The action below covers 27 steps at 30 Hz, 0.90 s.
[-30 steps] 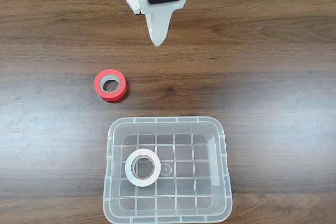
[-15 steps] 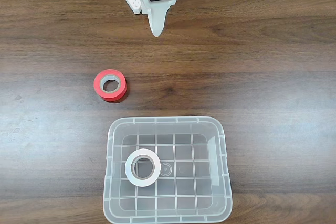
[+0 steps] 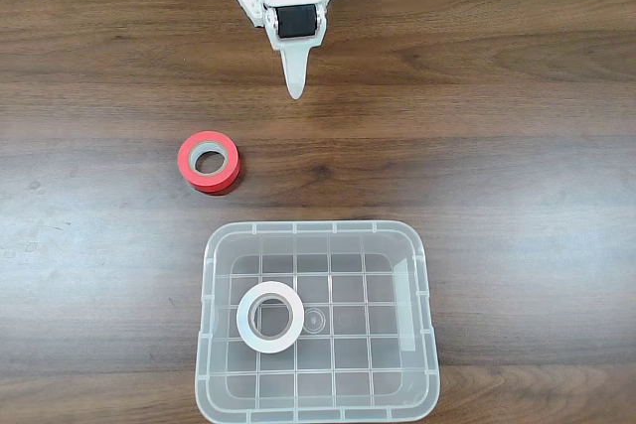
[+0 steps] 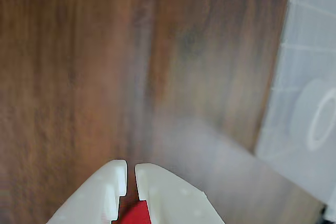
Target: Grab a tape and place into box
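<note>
In the fixed view the white tape lies flat on the grid-patterned floor of the clear box, left of the middle and a little toward the near wall, its open core facing up. The box sits at the near edge of the wooden table. A red-orange roll with a grey core lies flat on the bare wood beyond the box's far left corner, clear of its rim. The arm's white gripper is at the far edge of the table, well apart from both rolls and the box, its tapered tip pointing toward the near side with nothing in it. In the wrist view the gripper enters from the bottom edge with its two white fingertips almost together, only a thin dark slit between them, and no object caught there. A red patch just below the slit seems to be part of the red-orange roll on the table, though the blur makes that hard to confirm. At the right edge of the wrist view the box appears hazy, with the pale ring of the tape inside it.
</note>
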Available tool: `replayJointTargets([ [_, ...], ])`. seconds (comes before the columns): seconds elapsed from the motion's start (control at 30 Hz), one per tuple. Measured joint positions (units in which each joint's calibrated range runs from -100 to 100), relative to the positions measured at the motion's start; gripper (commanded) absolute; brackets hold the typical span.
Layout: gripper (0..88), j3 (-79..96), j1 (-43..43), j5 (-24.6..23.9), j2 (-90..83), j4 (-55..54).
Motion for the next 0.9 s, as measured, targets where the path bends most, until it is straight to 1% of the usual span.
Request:
replayJointTargets([
  [0.1,1.1,4.24,0.0,-1.62,-4.69,0.0],
  [0.27,1.1,7.22,2.85,-2.45,-8.37,0.42],
  [0.9,1.3,7.4,3.46,-2.45,-9.63,0.68],
])
